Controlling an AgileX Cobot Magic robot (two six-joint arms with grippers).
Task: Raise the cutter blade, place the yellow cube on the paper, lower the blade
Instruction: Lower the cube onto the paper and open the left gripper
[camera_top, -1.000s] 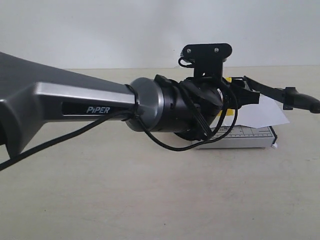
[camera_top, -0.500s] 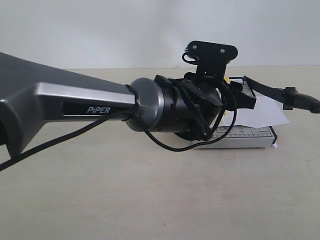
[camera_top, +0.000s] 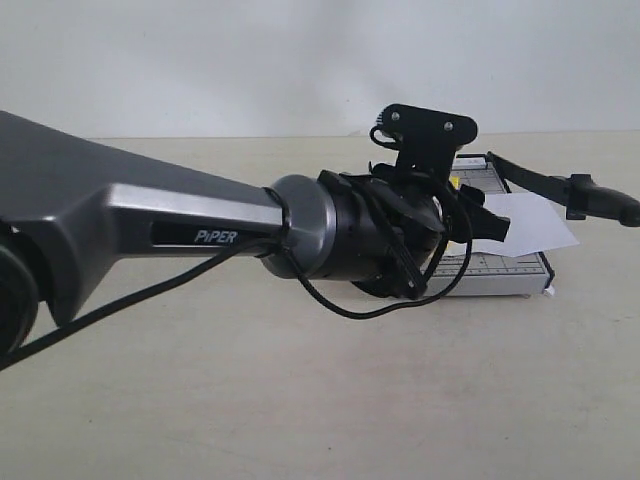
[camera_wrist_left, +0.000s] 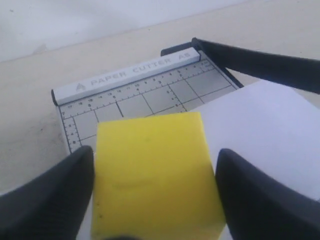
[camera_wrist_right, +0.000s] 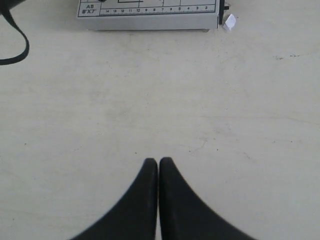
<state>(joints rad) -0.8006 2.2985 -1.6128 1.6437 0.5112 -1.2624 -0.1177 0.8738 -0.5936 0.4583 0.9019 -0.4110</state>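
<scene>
The left gripper (camera_wrist_left: 155, 156) is clamping the bright, plain-faced yellow cube (camera_wrist_left: 152, 185) right of centre in the exterior frame, over the grey board (camera_wrist_left: 150, 95) beside the white paper (camera_wrist_left: 265, 130); the right gripper (camera_wrist_right: 158, 162) is holding nothing, fingertips touching.

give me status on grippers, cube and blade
Left gripper shut on cube, at the paper's edge. Right gripper shut, empty, off the board. Blade up, paper under it.
</scene>
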